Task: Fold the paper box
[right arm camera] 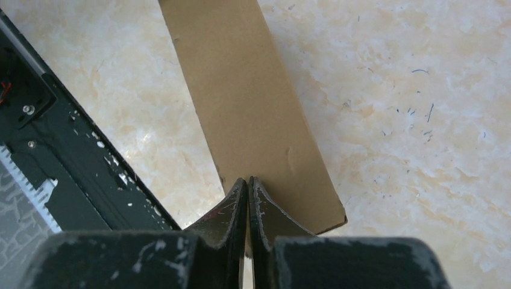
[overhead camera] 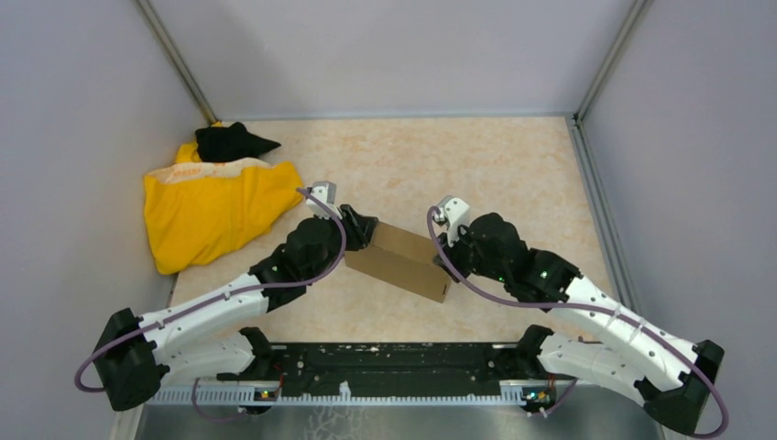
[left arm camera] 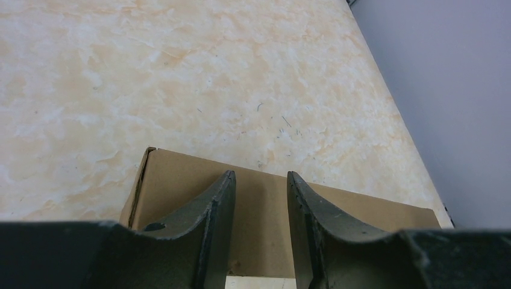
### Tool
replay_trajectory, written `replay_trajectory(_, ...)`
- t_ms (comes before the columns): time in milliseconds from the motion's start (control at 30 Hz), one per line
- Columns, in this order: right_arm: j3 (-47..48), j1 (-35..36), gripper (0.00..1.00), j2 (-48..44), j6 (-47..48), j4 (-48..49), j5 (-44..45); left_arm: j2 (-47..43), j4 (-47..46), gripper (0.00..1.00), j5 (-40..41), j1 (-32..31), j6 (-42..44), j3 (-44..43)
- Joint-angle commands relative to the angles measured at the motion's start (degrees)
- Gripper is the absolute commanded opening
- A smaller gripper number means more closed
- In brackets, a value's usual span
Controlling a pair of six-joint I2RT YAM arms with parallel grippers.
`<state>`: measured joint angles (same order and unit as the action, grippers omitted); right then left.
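Your paper box (overhead camera: pixel 403 259) lies closed and flat mid-table, its length running from 10 to 4 o'clock. Your left gripper (left arm camera: pixel 259 177) sits at the box's 10 o'clock end with its jaws partly apart over the top face, nothing pinched between them. Your right gripper (right arm camera: pixel 248 180) is at the 4 o'clock end, its jaws pressed together and tips against the cardboard.
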<state>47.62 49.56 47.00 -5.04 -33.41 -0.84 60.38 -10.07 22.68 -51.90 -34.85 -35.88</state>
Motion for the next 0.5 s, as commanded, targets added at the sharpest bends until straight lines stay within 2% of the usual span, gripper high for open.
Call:
replay_trajectory(0,-0.6,-0.3,0.02,4.1,-1.4,-2.6,4.4,3.4,15.5,0.45,-2.6,-0.9,0.7,2.7)
replay_trajectory(233,2.2,-0.5,0.0,5.8,-7.9,-1.1,11.6,3.4,16.2,0.45,-2.2,-0.9,1.1,2.2)
replay_trajectory(467,9.7,-0.5,0.0,4.1,-12.5,-6.3,15.6,3.1,16.8,0.45,-2.2,-0.9,1.2,2.0)
